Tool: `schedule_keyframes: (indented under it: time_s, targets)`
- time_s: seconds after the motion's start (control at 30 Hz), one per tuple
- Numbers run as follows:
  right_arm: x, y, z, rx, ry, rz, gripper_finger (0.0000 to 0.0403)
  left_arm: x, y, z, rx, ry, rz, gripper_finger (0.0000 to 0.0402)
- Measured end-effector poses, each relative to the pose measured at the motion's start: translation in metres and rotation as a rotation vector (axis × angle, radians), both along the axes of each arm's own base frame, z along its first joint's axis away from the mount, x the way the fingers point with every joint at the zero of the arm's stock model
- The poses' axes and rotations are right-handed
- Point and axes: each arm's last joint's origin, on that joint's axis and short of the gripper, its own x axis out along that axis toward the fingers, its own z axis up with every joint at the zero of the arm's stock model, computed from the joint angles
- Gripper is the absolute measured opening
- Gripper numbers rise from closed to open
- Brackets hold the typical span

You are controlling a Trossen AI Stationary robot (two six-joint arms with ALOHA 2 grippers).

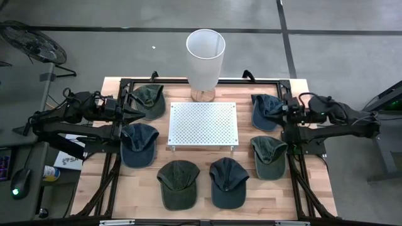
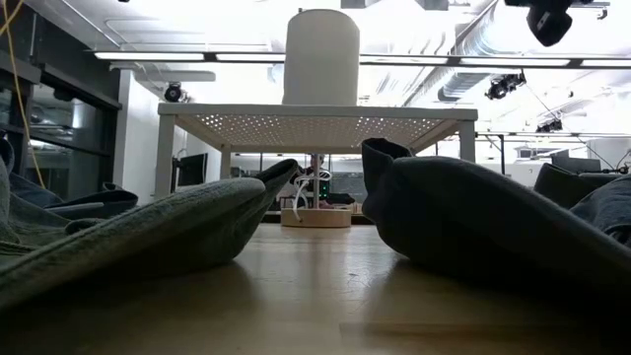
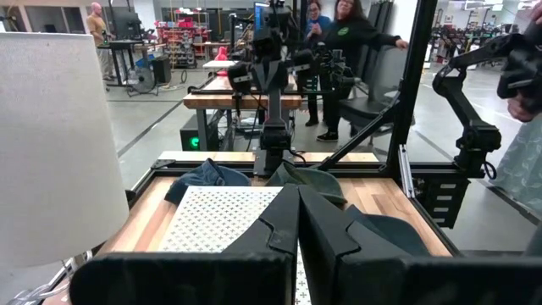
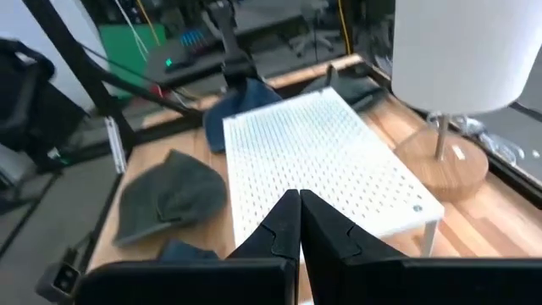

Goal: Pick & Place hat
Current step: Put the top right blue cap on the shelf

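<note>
On the wooden table [image 1: 144, 188], six hats lie in a ring around a white rack [image 1: 202, 123] with little holes, and a lamp [image 1: 205, 58] with a white shade stands just behind it. None of the hats is on the rack, and none is held, so the job looks like it is at the very start. The left claw [image 1: 139, 114] waits at the left side, between a green hat [image 1: 149, 100] and a blue hat [image 1: 138, 144], with its two fingers pressed tight together and nothing in them. The right claw [image 1: 281, 115] waits at the right side, above another blue hat [image 1: 266, 110], also pinched tight and empty. Next, I think one claw must open wide, go down over the hat nearest to it, and pinch the cloth. The rack seems like the place to put it.
</note>
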Motion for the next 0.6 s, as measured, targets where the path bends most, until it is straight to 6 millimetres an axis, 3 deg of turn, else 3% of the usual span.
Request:
schedule_keyframes:
  time_s: [0.33, 0.6]
  targets:
    - [0.020, -0.001, -0.010, -0.016, 0.118, -0.037, 0.0000, 0.000, 0.000, 0.000, 0.000, 0.000, 0.000, 0.0003]
    - [0.028, -0.006, -0.017, -0.045, 0.197, -0.191, 0.0000, 0.000, 0.000, 0.000, 0.000, 0.000, 0.000, 0.0003]
